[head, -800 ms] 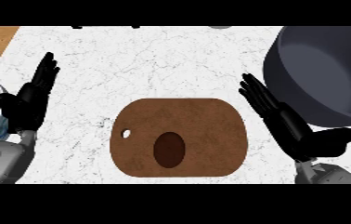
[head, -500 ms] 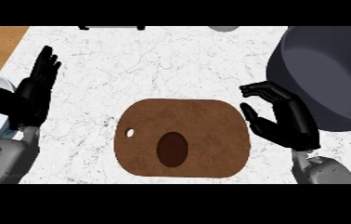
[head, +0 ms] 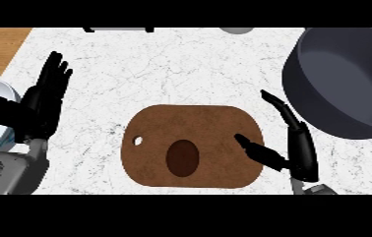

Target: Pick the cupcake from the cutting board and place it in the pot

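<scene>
Right hand (head: 294,147) has swung in from beside the pot (head: 338,83), thumb now over the board's (head: 210,128) right edge, fingers spread, holding nothing. Cupcake (head: 182,157) sits near-centre on the board, untouched. Left hand (head: 44,101) rests open at left. Best slide further left, then close around the cupcake.

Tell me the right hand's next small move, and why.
Probably slide the right hand left toward the cupcake. The hand is open at the board's right edge, its thumb over the board, with a gap to the cupcake.
</scene>
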You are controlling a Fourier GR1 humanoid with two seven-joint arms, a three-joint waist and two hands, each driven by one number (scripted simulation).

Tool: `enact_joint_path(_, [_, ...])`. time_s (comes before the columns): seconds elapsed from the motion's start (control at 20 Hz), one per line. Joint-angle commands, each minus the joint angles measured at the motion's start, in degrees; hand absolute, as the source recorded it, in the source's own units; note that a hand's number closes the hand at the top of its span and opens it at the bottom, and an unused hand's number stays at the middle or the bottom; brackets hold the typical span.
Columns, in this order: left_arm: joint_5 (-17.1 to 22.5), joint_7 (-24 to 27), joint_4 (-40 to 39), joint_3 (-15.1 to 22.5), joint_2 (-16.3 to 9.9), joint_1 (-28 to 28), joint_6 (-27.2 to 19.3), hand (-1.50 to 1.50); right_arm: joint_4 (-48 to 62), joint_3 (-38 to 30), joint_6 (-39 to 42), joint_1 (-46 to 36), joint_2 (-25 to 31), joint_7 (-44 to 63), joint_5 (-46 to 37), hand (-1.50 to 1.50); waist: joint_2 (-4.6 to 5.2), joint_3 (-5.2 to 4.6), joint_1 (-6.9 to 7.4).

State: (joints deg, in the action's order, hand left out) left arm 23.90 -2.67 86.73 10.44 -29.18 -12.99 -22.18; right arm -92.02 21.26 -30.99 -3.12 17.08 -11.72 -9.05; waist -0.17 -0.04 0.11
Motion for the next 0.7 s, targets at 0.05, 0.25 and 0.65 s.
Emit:
enact_joint_path(0.05, [-1.48,-3.96,2.39,-1.18,0.49,-0.99,-0.31,0.0,-10.83,4.04,1.25,1.03,2.44,8.84,-8.2,-1.5,0.01,0.01,-0.39])
enact_joint_path(0.25, [-2.29,-1.86,3.52,-0.61,1.73,2.81,-0.5,0.0,-17.01,6.06,9.16,-1.18,6.92,22.97,-10.95,-1.5,-0.04,-0.06,-0.24])
enact_joint_path(0.65, [-1.35,-5.74,4.26,-2.02,0.3,-0.53,-0.29,0.0,-18.7,16.1,29.59,-12.86,8.7,49.39,-15.06,-1.5,-0.07,-0.22,0.87])
